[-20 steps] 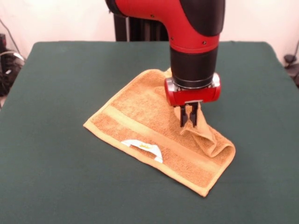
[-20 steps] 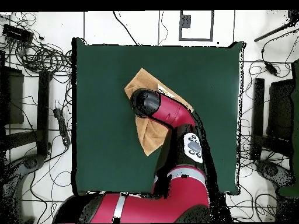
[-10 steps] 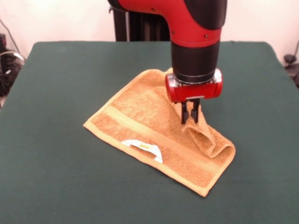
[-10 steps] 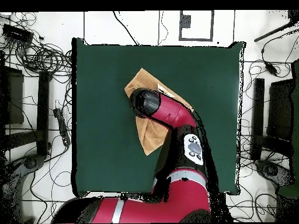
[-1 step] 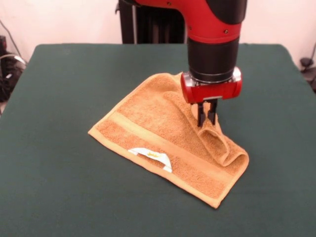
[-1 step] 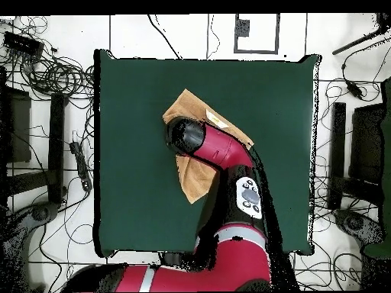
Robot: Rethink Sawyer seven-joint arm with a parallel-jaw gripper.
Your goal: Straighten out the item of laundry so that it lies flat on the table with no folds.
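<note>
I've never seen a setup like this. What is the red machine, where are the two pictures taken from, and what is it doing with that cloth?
The red and black machine is a robot arm. One picture looks across the table at it; the other looks straight down from above, where the arm hides much of the cloth. The table is covered in dark green cloth. On it lies an orange-tan towel with a white label. At the arm's tip is a gripper, a two-fingered pincer. It is shut on a raised fold of the towel, on the side that is doubled over. The job is to spread the towel flat.

End effector (image 5: 207,120) shifted, towel fold (image 5: 213,138) higher
</note>
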